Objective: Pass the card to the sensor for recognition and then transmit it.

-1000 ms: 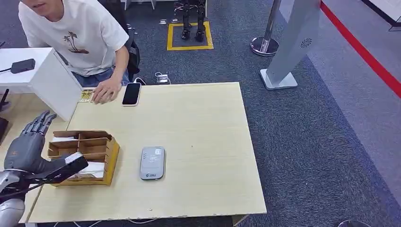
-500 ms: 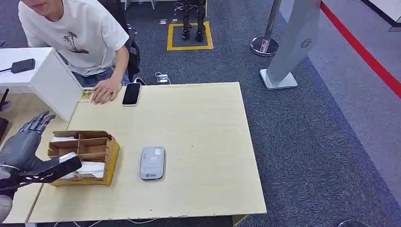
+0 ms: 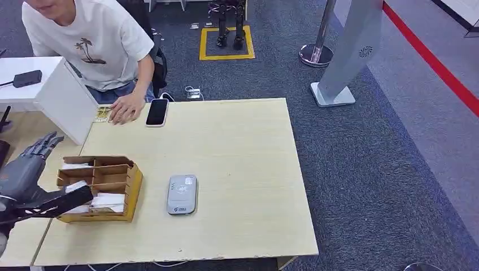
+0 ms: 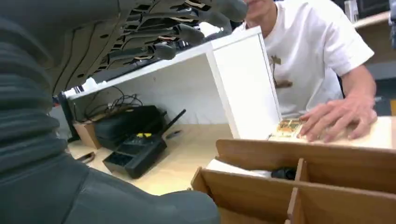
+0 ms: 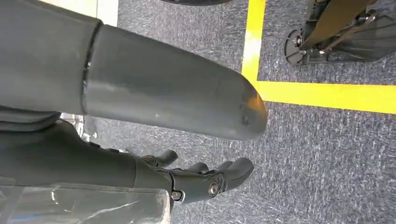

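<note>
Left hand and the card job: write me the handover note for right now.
Left hand: open, fingers spread, holding nothing, beside the wooden card box.
Right hand: hanging over the carpet, holding nothing, fingers loosely curled.
Sensor: grey reader flat on the table, right of the box, nothing on it.
Done: nothing visible; white cards lie in the box.
Left: pick a card, present it to the sensor, pass it on.

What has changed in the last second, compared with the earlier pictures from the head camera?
The robot's left hand has drawn back toward the left edge, fingers spread, thumb over the near left corner of the brown cardboard divided box; it holds nothing. The box, the grey card sensor, the black phone and the person's hand on the light wooden table stayed put.
</note>
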Controlling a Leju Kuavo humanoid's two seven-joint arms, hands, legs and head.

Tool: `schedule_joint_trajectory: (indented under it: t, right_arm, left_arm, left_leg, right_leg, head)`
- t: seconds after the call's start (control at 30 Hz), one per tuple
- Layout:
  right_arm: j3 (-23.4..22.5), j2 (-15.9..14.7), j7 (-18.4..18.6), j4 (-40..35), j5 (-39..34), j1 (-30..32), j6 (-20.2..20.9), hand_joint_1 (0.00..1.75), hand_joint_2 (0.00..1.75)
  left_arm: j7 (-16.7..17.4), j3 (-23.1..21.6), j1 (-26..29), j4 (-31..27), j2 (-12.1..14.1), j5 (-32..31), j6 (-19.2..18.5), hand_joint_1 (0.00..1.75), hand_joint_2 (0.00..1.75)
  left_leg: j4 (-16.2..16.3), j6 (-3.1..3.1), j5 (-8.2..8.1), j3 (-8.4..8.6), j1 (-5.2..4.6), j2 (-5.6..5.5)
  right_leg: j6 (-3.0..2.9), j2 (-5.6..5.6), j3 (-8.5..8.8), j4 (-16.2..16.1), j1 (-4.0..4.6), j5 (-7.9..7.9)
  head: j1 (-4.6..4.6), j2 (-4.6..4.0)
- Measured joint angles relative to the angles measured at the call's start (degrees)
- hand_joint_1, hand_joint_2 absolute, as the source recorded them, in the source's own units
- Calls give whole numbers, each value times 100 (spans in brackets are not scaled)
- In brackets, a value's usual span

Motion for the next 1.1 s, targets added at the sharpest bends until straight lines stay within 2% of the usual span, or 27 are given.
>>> schedule_joint_trajectory:
  t: [0.13,0.3,0.53,0.67,0.83,1.1]
  right_arm:
    - [0,-2,13,0,0,1,0,0,0]
    - [0,-22,15,0,31,1,-9,0,0]
    - [0,-39,42,0,133,-1,2,0,0]
    - [0,-46,39,0,230,-8,9,0,0]
    - [0,-46,42,-2,313,-15,26,0,0]
    - [0,-46,109,-37,459,-37,72,0,0]
  left_arm:
    - [136,2,0,-85,372,563,-372,0,175]
    - [462,162,16,-396,1352,1756,-1024,0,175]
    - [830,507,5,-782,2529,2721,-1576,0,175]
    - [999,603,-28,-901,2956,3122,-1788,0,175]
    - [1051,623,-31,-957,3270,3251,-1825,0,175]
    - [1008,564,102,-953,3237,3194,-1589,0,175]
  left_leg:
    - [0,0,0,-1,2,1]
    - [0,0,0,-4,12,1]
    - [0,-1,0,-6,13,2]
    - [0,0,0,-6,12,1]
    - [0,-1,0,-5,13,0]
    - [0,-1,0,-6,11,1]
  right_leg:
    - [0,1,0,1,1,0]
    - [0,2,-2,1,11,0]
    - [-1,2,-4,1,12,0]
    - [-1,0,-3,1,12,0]
    - [-1,0,-3,1,12,0]
    - [-1,0,-3,1,10,0]
  head:
    - [0,0]
    - [0,0]
    - [2,0]
    - [2,0]
    - [4,0]
    - [2,0]
